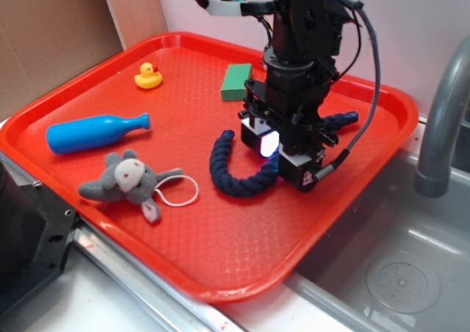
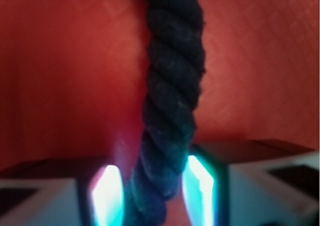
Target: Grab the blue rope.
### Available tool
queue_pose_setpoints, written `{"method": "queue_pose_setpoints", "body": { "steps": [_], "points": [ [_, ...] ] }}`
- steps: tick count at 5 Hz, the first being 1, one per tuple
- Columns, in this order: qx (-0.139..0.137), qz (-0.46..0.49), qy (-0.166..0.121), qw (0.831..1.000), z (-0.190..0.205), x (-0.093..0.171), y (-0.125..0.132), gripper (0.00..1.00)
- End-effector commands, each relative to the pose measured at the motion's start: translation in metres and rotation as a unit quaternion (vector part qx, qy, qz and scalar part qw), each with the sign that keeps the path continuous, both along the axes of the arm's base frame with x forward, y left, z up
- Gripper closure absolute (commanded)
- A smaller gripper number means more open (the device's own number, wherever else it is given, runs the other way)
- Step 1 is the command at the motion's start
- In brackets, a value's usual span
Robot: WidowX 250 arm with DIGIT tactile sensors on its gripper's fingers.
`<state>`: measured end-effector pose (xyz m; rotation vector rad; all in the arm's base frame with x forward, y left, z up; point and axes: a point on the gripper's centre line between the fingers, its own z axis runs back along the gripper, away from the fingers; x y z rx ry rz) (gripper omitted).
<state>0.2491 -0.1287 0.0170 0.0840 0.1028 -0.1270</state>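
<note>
The blue rope (image 1: 226, 176), a thick navy twisted cord, lies curved on the red tray (image 1: 242, 247). One end curls up at the left and the other end pokes out behind the arm at the right. My gripper (image 1: 276, 158) is lowered over the middle of the rope. In the wrist view the rope (image 2: 172, 86) runs straight between my two glowing fingers (image 2: 107, 196). Thin gaps show on both sides, so my gripper (image 2: 152, 193) stands open and straddles the rope. The stretch of rope under the gripper is hidden in the exterior view.
On the tray also lie a bright blue plastic bottle (image 1: 95, 132), a grey plush mouse (image 1: 126, 179), a yellow duck (image 1: 148, 76) and a green block (image 1: 236, 81). A metal sink (image 1: 396, 266) with a faucet (image 1: 440, 126) lies to the right.
</note>
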Motion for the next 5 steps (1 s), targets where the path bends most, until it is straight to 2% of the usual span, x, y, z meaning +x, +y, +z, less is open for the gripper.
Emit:
{"method": "queue_pose_setpoints", "body": {
  "steps": [1, 3, 4, 5],
  "points": [
    [-0.027, 0.005, 0.016, 1.000, 0.037, -0.008, 0.005, 1.00],
    [-0.020, 0.089, -0.001, 0.996, 0.137, -0.024, 0.009, 1.00],
    [-0.011, 0.136, -0.045, 0.990, 0.186, -0.049, 0.011, 1.00],
    [0.003, 0.143, -0.075, 0.987, 0.234, -0.065, 0.010, 1.00]
  ]
}}
